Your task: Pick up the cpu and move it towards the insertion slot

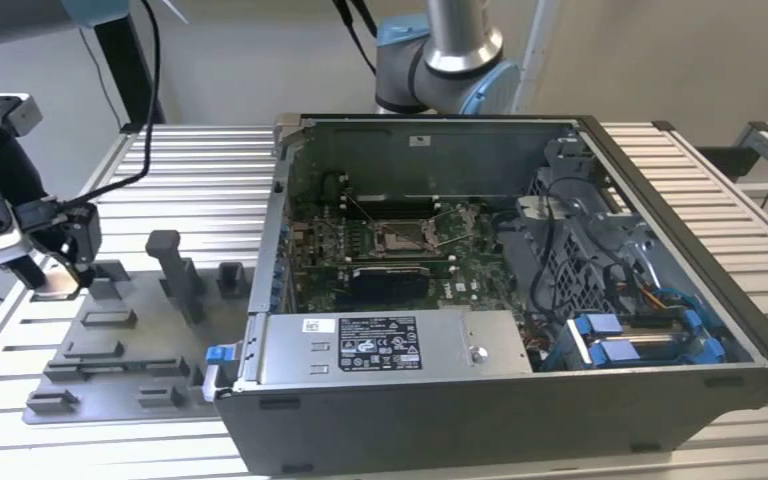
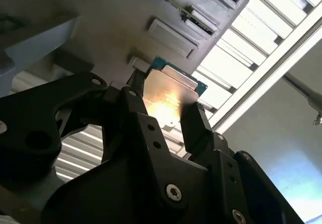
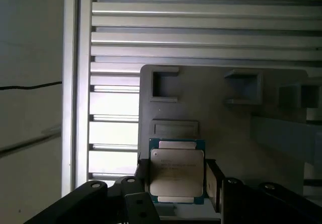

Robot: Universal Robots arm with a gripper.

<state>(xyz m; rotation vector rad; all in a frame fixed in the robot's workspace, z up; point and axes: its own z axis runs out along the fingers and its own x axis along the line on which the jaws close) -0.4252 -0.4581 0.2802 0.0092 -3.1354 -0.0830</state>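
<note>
CPU point(image 3: 177, 176) sits pinched by opposite edges in the end effector point(image 3: 177, 179), which is clamped onto it over the grey fixture tray point(image 1: 117, 350). With the insertion slot point(image 1: 404, 236) well apart inside the computer case point(image 1: 704, 310), the carry likely needs a level chip and clearance over the case wall.

An open case point(image 1: 518, 400) lies on a slatted table point(image 1: 184, 180), with the slot point(image 1: 404, 235) on its green board point(image 1: 311, 260). At nine o'clock from the case, the gripper point(image 1: 53, 282) hangs over a grey fixture point(image 1: 104, 345), pinching the cpu point(image 1: 53, 290). An arm base point(image 1: 440, 70) stands at twelve.
</note>
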